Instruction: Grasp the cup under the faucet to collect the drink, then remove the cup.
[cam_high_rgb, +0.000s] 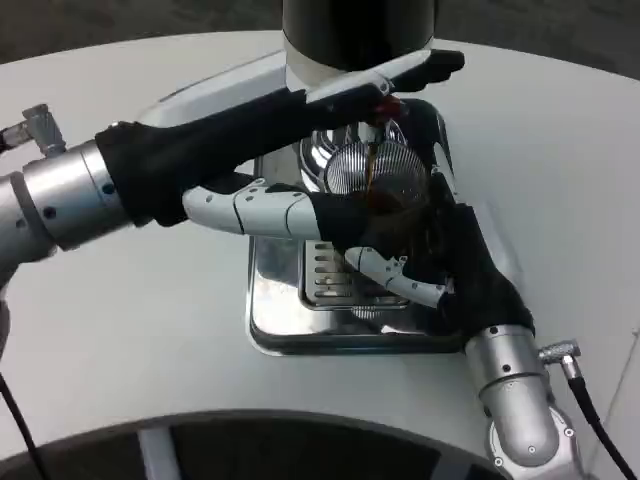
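The cup (388, 180) is clear, with fine ribs, and is held upright above the shiny metal drip tray (300, 330) directly under the faucet (385, 105). A thin stream of dark drink (374, 165) runs from the faucet into it, and dark liquid fills its lower part. The faucet sits at the base of a dark cylindrical dispenser (358, 35).

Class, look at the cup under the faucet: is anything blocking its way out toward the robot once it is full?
Nothing visible does. The cup, held by the right robot hand, is in the air over the metal drip tray; the left robot hand is above, at the faucet lever.
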